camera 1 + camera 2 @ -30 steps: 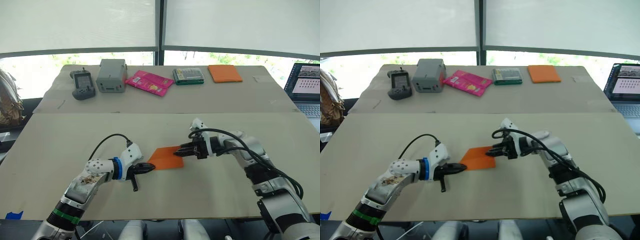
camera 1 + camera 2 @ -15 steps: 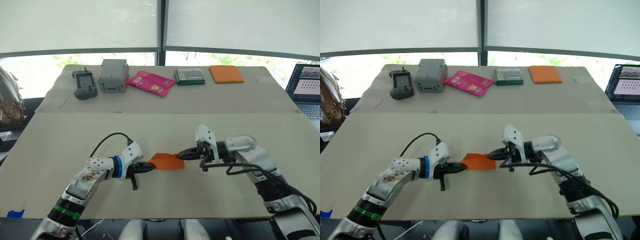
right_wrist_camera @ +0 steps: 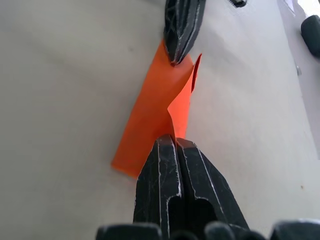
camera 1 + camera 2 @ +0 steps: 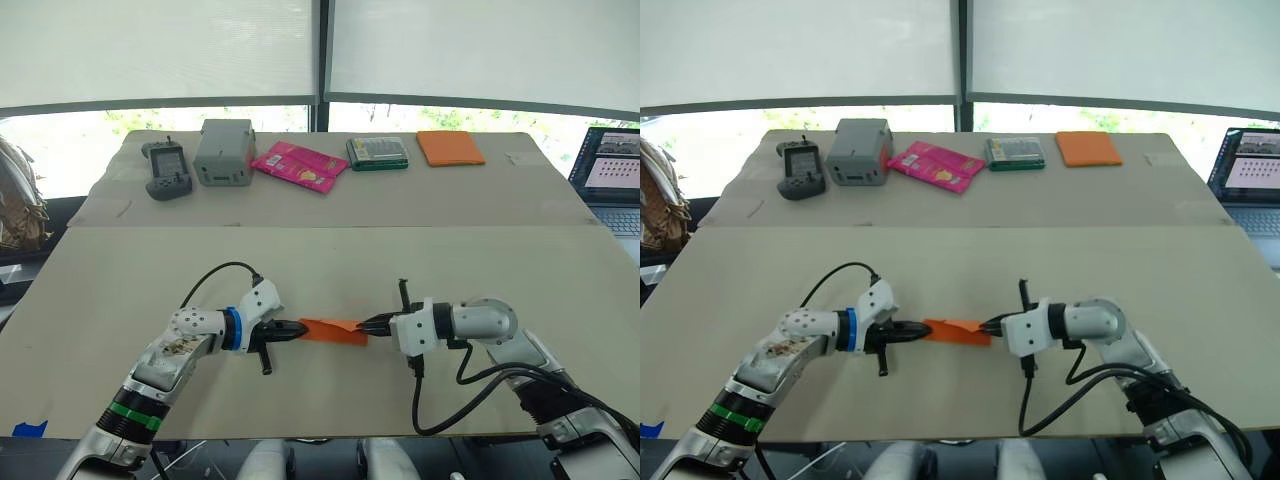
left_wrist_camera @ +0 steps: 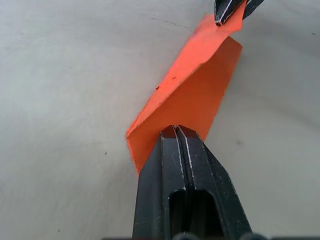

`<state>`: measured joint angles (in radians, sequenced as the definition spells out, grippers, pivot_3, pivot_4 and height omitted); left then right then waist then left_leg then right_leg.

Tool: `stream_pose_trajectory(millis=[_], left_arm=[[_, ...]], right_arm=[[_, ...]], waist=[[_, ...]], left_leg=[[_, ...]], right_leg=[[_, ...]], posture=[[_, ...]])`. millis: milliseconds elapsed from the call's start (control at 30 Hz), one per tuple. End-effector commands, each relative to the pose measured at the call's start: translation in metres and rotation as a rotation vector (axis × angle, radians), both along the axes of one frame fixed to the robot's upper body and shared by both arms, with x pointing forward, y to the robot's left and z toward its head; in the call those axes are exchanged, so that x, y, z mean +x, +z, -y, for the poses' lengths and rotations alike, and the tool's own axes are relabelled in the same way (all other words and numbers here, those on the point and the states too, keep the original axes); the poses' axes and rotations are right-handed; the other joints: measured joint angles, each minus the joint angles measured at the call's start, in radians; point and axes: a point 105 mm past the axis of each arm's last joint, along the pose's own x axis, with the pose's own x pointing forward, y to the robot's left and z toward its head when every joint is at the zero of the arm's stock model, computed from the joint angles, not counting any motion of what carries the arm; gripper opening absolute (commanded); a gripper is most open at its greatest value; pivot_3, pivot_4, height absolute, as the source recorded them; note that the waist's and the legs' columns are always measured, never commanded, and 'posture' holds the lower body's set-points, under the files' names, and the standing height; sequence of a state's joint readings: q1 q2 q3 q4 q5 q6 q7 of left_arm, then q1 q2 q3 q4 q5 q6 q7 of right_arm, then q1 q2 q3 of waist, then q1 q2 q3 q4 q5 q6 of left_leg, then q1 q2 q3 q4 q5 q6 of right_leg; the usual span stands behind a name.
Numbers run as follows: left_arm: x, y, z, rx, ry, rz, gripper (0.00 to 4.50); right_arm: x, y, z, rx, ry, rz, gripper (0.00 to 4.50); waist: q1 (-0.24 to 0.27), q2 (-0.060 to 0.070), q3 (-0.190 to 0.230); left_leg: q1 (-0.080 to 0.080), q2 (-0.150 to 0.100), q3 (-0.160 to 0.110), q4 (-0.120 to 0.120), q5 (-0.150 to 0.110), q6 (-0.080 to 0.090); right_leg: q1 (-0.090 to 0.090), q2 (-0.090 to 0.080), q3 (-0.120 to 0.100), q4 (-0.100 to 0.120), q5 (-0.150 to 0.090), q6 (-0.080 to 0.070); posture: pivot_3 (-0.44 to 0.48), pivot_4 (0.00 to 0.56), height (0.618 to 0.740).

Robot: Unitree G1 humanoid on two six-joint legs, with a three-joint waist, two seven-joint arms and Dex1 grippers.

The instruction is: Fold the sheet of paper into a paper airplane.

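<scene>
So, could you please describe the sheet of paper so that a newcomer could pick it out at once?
On the near tabletop, the left gripper and right gripper meet. The sheet of paper is the thin, folded bright orange strip held down by the left one and pinched by the right, unlike the thicker orange pad lying at the far edge.

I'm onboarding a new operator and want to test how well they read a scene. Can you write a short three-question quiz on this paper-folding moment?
1. True or false: both claws are shut and touching the sheet of paper.
2. Which end of the paper does the left claw hold? A) the end toward the robot's left B) the end toward the robot's right C) the middle
3. Fill in: the pink packet lies between the grey box and the ____ case.

Key
1. True: the left claw presses down one end, the right claw pinches the other.
2. A
3. green
</scene>
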<state>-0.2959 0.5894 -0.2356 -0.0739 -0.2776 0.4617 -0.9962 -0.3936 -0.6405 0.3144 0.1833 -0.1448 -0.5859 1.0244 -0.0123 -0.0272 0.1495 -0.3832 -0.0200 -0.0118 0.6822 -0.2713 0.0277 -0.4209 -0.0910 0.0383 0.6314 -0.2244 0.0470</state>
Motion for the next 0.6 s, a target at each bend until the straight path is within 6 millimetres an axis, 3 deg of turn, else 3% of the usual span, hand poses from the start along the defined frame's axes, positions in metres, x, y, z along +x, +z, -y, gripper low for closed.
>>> stream_pose_trajectory(millis=[33,233,333,467,600], left_arm=[[0.005,-0.002,-0.016,0.019,0.052,-0.026,0.00],[0.018,0.014,-0.032,-0.035,0.106,-0.025,0.00],[0.027,0.032,-0.034,-0.115,0.130,-0.012,0.00],[0.024,0.052,-0.012,-0.220,0.050,-0.009,0.00],[0.020,0.057,0.004,-0.244,-0.018,-0.007,0.00]], right_arm=[[-0.003,-0.008,0.002,-0.046,0.037,0.076,0.04],[-0.003,-0.027,0.004,-0.121,0.063,0.140,0.04],[-0.001,-0.031,0.006,-0.131,0.055,0.147,0.04],[0.001,-0.032,0.007,-0.133,0.046,0.147,0.04],[0.000,-0.034,0.007,-0.139,0.044,0.146,0.04]], waist=[[0.000,0.000,0.000],[-0.002,0.000,0.000],[-0.003,0.000,0.000],[-0.003,-0.001,0.000],[-0.006,-0.001,0.000]], left_leg=[[0.000,0.000,0.000,0.000,0.000,0.000],[0.001,0.000,0.001,0.000,0.000,0.000],[0.002,0.000,0.001,0.000,0.000,0.000],[0.003,0.000,0.000,0.000,0.000,0.000],[0.004,0.001,0.001,0.000,0.000,0.000]], right_leg=[[0.000,0.000,0.000,0.000,0.000,0.000],[0.000,0.000,0.000,0.000,0.000,0.000],[0.001,0.001,0.000,0.000,0.000,0.000],[0.003,0.001,0.000,0.000,0.000,0.000],[0.003,0.001,0.001,0.001,0.000,0.000]], posture=[[0.000,0.150,0.740],[0.000,0.150,0.740],[0.000,0.150,0.740],[0.000,0.150,0.740],[0.000,0.150,0.740]])
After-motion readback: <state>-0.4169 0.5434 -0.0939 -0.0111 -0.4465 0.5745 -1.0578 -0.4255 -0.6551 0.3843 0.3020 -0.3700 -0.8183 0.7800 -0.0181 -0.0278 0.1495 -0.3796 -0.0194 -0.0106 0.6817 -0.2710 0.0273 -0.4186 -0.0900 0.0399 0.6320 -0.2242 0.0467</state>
